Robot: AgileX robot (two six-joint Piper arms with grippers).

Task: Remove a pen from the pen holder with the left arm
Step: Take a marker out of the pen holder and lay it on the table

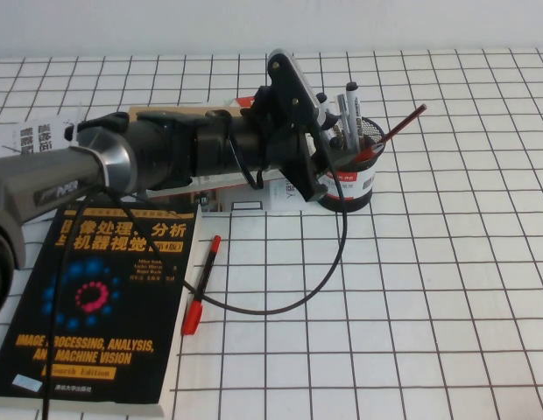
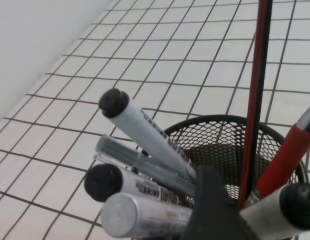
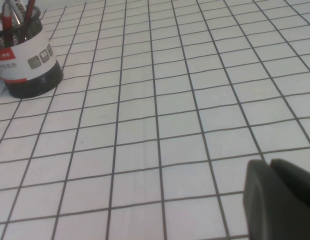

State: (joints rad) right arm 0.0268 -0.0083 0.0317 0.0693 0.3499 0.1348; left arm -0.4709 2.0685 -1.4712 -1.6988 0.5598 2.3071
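Left claw (image 1: pixel 335 144) at pen holder's (image 1: pixel 352 185) pens (image 1: pixel 350 103), right claw (image 3: pixel 279 202) low over table (image 3: pixel 170 100)

A robotics lab test station.
My bench (image 1: pixel 447 306) wears a white sheet ruled in a black grid, under a bare white wall (image 1: pixel 166 26). A textbook (image 1: pixel 96 306) on image processing and machine vision lies near my cabled arm (image 1: pixel 166 153) and a pen holder (image 1: pixel 355 188).
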